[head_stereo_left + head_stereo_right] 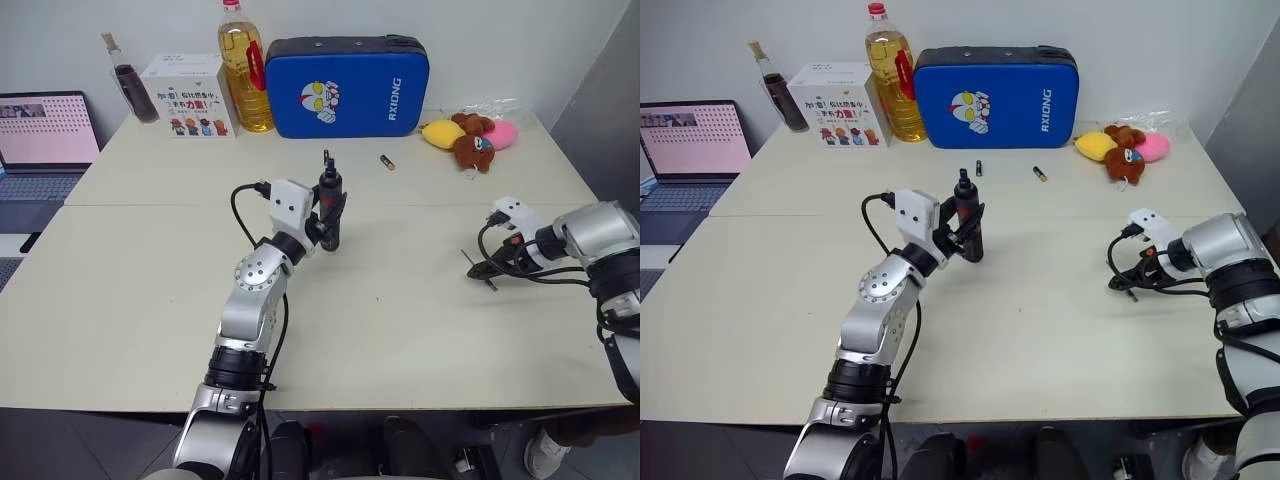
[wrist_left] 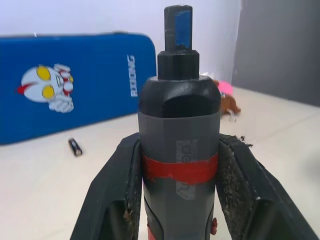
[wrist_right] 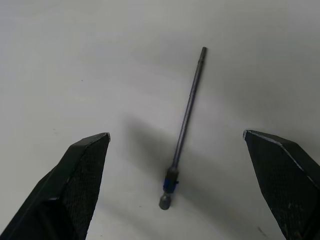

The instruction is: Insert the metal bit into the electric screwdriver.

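My left gripper (image 1: 331,222) has its fingers (image 2: 115,195) clenched on the electric screwdriver (image 1: 328,198), gripping it at the red band. The tool stands nearly upright above the middle of the table (image 1: 140,300), tip up, and from the left wrist camera I see the small bluish tip at its top end, with the black pads pressed against both sides of the body.

My right gripper (image 3: 175,187) has its fingers (image 3: 80,175) spread wide and holds nothing. It points down at the tabletop near the right edge, with the metal bit (image 3: 184,127) lying flat on the surface between the two fingertips, touching neither. The bit is a thin grey rod with a thicker end that carries a small blue band; that thicker end lies toward the gripper, and the thin end points away from it. In the head views the bit is hard to make out under the right wrist and its cables.

Along the far edge of the table stand a blue case (image 1: 348,85), a bottle of yellow oil (image 1: 245,75), a white box (image 1: 187,95) and a dark bottle (image 1: 132,92). Some plush toys (image 1: 470,138) lie near the far right corner. Two short dark cylinders (image 1: 1039,174) rest on the table in front of the case, well apart from the screwdriver. A laptop (image 1: 45,135) sits beyond the left edge, its screen lit.
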